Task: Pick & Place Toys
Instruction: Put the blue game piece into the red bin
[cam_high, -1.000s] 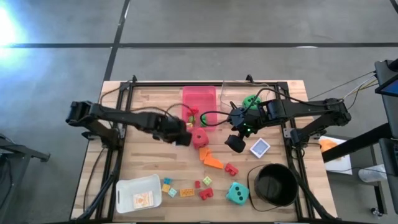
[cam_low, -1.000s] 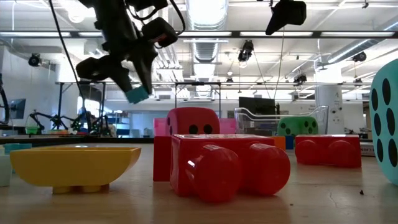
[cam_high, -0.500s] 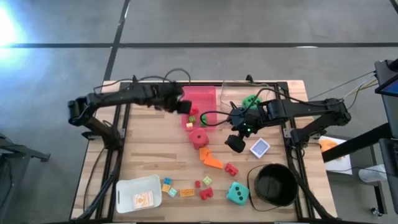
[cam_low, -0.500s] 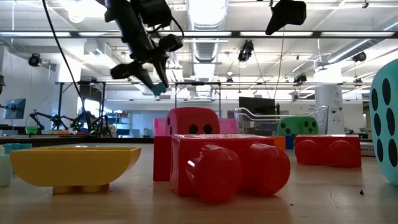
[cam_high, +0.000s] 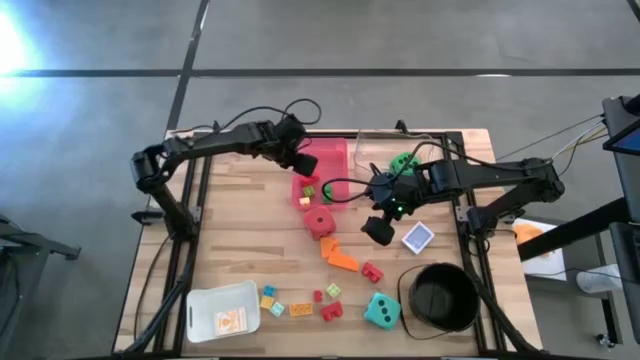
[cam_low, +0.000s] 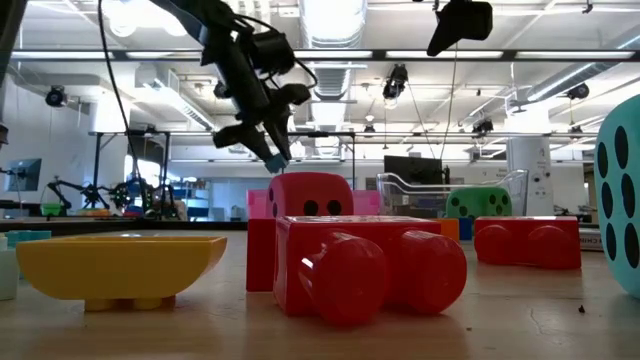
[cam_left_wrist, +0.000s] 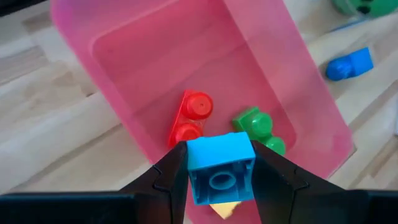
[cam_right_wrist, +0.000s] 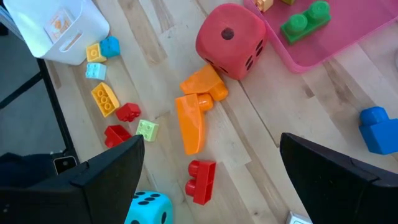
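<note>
Left gripper (cam_left_wrist: 219, 163) above the pink tray (cam_left_wrist: 292, 93), its fingers (cam_left_wrist: 166, 177) clamped on a light blue brick (cam_left_wrist: 221, 168) held hollow underside toward the wrist camera. Directly beyond the fingers, inside the tray, lie a red two-stud brick (cam_left_wrist: 189, 118) and a green two-stud brick (cam_left_wrist: 258, 127); a small yellow piece shows just under the held brick. A dark blue brick (cam_left_wrist: 349, 64) lies on the wooden surface (cam_left_wrist: 37, 143) outside the tray's far wall.

Right gripper (cam_high: 378, 229) hangs over the surface near the tray's corner, fingers (cam_right_wrist: 109, 171) spread wide apart and holding nothing. Between and beyond these fingers: a red die (cam_right_wrist: 230, 40), two orange bricks (cam_right_wrist: 196, 112) touching one another, a red brick (cam_right_wrist: 200, 180), a teal die (cam_right_wrist: 146, 208), and a cluster of small yellow, blue, red and pale green bricks (cam_right_wrist: 115, 102).

A white bin (cam_high: 222, 312) bears an orange label, its writing too small to read. A black round bucket (cam_high: 440, 298) stands near the right gripper; its contents cannot be made out. A patterned card (cam_high: 417, 237) lies just beside that gripper, and a green die (cam_high: 404, 162) sits beyond it.
</note>
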